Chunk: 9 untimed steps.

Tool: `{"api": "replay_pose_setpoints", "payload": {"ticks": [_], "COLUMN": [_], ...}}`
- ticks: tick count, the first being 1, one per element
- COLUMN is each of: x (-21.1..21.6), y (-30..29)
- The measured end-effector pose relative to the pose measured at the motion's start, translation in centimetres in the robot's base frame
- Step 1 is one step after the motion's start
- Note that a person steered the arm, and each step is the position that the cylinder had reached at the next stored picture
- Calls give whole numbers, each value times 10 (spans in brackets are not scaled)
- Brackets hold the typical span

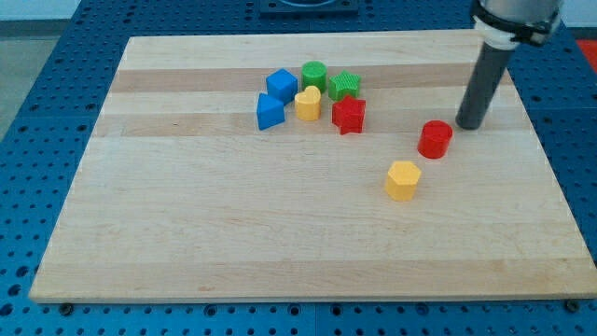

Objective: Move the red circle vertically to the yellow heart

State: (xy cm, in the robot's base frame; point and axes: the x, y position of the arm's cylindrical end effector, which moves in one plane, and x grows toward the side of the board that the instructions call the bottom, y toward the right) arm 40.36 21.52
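Looking at the counter (187,233), you can see the job is not done yet. Your red circle (435,139) sits alone on the view's right, well apart from the yellow heart (308,104). The heart is packed in a bunch with two blue blocks (281,85) (270,112), a green circle (314,75), a second green block (344,85) and a red star (349,115). A yellow hexagon block (403,179) sits near the red circle, lower down. Your tool is only a dark rod, so it has nothing to spread or pinch. Its tip (468,126) rests just beside the red circle, on its right and a bit higher. I think nearly all the pushing is left for you.
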Motion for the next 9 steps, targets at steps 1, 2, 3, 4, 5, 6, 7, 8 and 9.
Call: {"api": "replay_pose_setpoints", "payload": {"ticks": [1,2,3,4,5,6,7,8,9], "x": [18,21,21,21,25,33,46,51,51], "y": [1,-13,-39,-63,-83,-99,-109,-123,-142]}}
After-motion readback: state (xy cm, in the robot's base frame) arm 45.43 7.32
